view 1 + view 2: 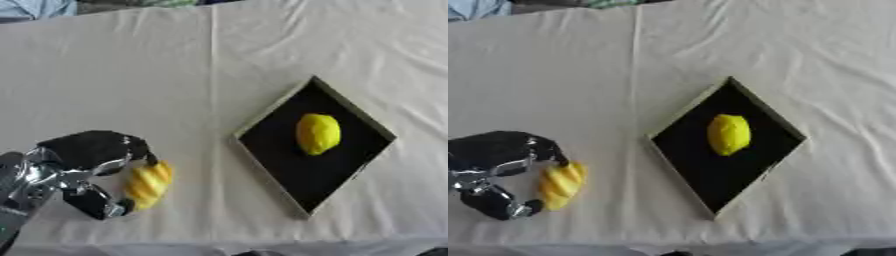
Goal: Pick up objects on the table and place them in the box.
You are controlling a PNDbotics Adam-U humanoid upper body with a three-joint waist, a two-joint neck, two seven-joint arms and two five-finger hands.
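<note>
A yellow ridged fruit-shaped object [149, 184] is held above the lower left of the cloth-covered table. My left hand [87, 155] comes in from the lower left, its fingers curled over the top of the object and the thumb [98, 202] pinching it from below. To the right sits a shallow black box [350, 162] with a pale rim, turned like a diamond. A yellow lemon [318, 133] rests inside the box, toward its upper part. My right hand shows in neither view.
A wrinkled white cloth [175, 75] covers the whole table, with a crease running down its middle. Fabric of a person's clothing [35, 9] shows at the far top-left edge. The table's front edge runs along the bottom.
</note>
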